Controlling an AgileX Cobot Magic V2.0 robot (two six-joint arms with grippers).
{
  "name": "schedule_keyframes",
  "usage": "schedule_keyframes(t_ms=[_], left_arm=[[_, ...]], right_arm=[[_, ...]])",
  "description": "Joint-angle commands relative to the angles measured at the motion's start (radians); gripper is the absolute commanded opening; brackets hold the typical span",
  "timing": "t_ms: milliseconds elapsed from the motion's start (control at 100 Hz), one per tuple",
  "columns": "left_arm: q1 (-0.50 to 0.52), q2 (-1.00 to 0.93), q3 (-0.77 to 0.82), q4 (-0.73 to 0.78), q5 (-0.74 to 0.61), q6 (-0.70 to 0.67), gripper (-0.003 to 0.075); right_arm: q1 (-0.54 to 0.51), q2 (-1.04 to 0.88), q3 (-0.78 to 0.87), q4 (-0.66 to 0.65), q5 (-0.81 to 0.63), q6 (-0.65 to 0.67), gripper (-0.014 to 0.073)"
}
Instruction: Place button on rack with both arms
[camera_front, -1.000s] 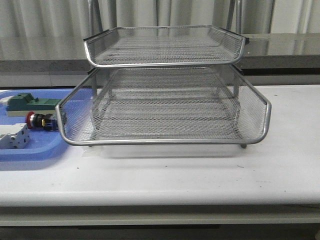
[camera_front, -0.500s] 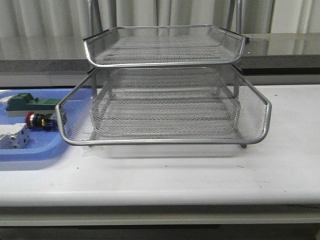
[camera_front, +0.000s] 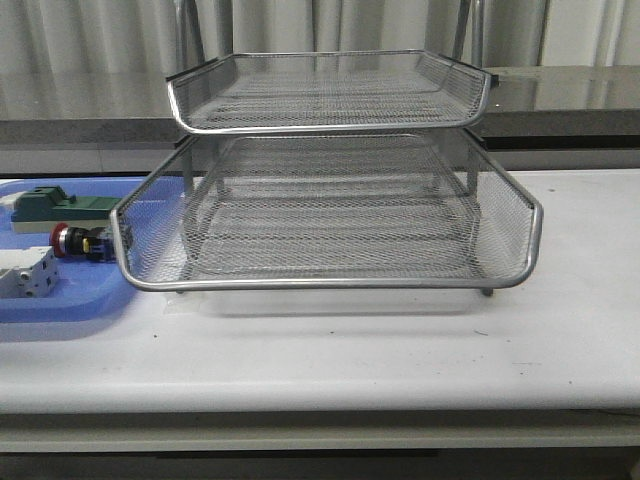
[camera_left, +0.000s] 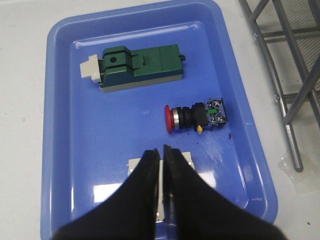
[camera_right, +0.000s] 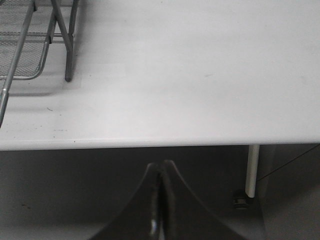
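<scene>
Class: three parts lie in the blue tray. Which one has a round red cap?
The button, lying on its side between the other two. The green block is rectangular with a white end; the white-grey terminal block has no red.

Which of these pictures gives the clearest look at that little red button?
The left wrist view: the button lies fully exposed from above. The front view shows it small, beside the rack. The right wrist view misses it.

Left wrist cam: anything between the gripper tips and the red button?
Only bare blue tray lies between the left gripper and the button, as the left wrist view shows.
</scene>
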Motion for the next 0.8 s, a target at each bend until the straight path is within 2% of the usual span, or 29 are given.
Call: schedule_keyframes(t_ms=[0,140,210,610,790], left_arm=[[-0.007,-0.025,-0.038,-0.001,-0.046,0.013,0.018],[-0.007,-0.025,-0.038,0.007,-0.048,0.013,0.0482],[-0.007,-0.025,-0.038,0.009,-0.051,0.013,0.0552],[-0.007,-0.025,-0.04,0.0,-0.1,0.016,0.0545],[-0.007,0.002,-0.118,-0.006,-0.069,0.229,0.0545]], right_arm=[[0.001,0.004,-0.033,-0.025,-0.059,-0.001,-0.0068],[0.001,0.004,-0.033,-0.025,-0.059,-0.001,-0.0068],[0.001,0.004,-0.033,-0.025,-0.059,-0.001,-0.0068],[0.001,0.004,-0.033,-0.025,-0.059,-0.001,-0.0068],[0.001,0.004,-0.033,-0.025,-0.059,-0.001,-0.0068]])
